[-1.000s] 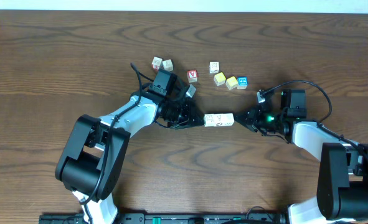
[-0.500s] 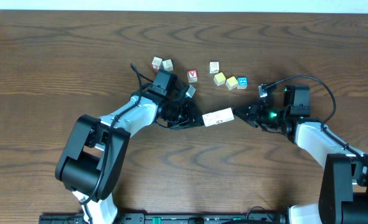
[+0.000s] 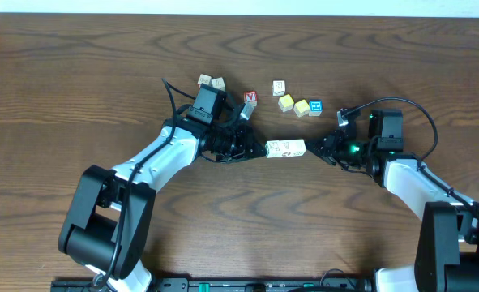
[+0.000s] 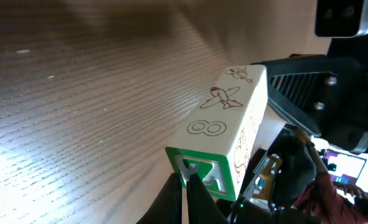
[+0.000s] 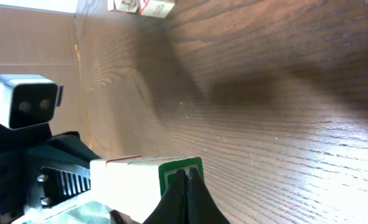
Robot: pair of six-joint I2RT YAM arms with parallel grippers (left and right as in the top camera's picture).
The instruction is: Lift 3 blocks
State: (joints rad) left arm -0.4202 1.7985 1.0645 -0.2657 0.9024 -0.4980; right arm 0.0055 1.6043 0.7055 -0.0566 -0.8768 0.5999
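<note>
Three whitish blocks (image 3: 286, 148) form one short row end to end, squeezed between my two gripper tips. My left gripper (image 3: 263, 151) is shut, its tips pushing on the row's left end. My right gripper (image 3: 310, 149) is shut too and pushes on the right end. The left wrist view has my left gripper (image 4: 185, 183) against a green-framed end face, and the blocks (image 4: 224, 102) show an 8 and an aeroplane drawing. From the right wrist, my right gripper (image 5: 187, 177) meets the other green-framed end of the blocks (image 5: 134, 177). The row hangs well above the wood.
Loose cubes lie behind the row: two whitish ones (image 3: 211, 83) at back left, a red one (image 3: 250, 97), a white lettered one (image 3: 279, 87), two yellow ones (image 3: 293, 105) and a blue one (image 3: 315, 106). Both arms' cables loop beside them on the brown table (image 3: 77, 73).
The pinched row has shifted slightly toward the back of the table. It tilted half a second ago and lies level now. The left arm has swung back with it.
</note>
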